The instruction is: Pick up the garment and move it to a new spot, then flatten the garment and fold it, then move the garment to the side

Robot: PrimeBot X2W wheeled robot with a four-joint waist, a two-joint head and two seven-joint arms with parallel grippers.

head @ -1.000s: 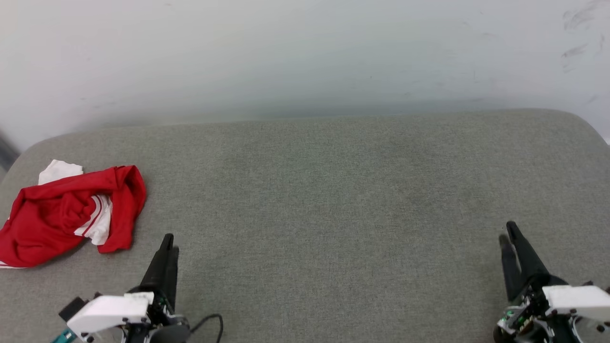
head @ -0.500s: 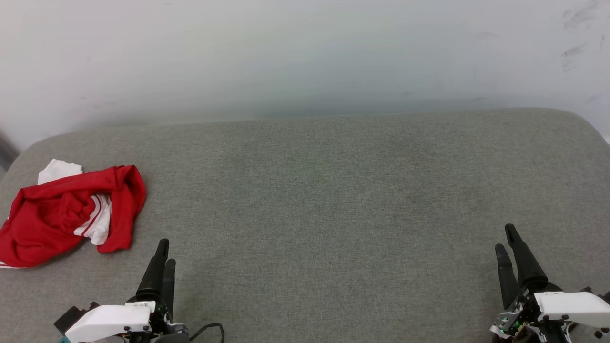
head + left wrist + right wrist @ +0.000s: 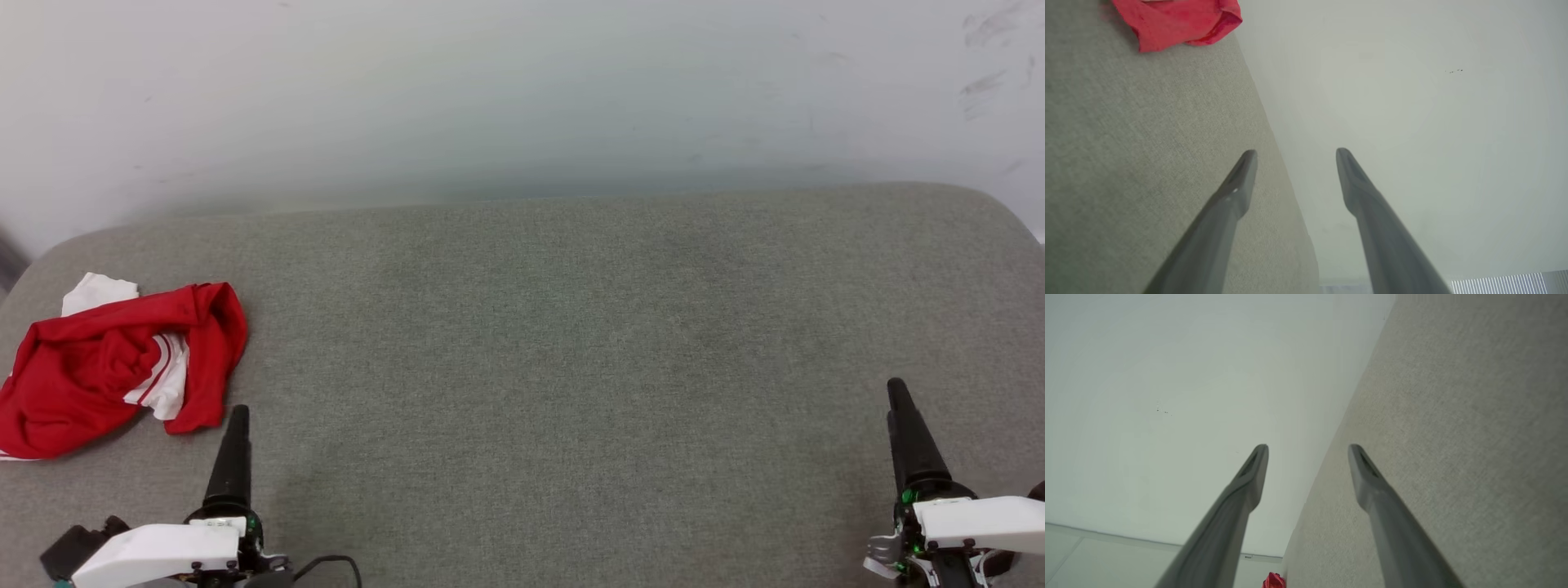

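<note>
The left gripper (image 3: 1295, 155) and right gripper (image 3: 1308, 449), about half open a second ago, now gape wide and empty. The shirt (image 3: 106, 363) lies crumpled, unmoved, at the left edge of the cushion (image 3: 571, 343).

The shirt (image 3: 98, 367) lies on the cushion (image 3: 555, 327) beside its left edge, partway back, closer to the far left corner than to the near one. The left gripper (image 3: 237, 416) is by the near edge at the left, just right of the shirt and in front of it, not touching it, its fingers pointing towards the far edge. The right gripper (image 3: 898, 392) is by the near edge close to the right edge, well apart from the shirt. The wall (image 3: 522, 98) stands behind the far edge
</note>
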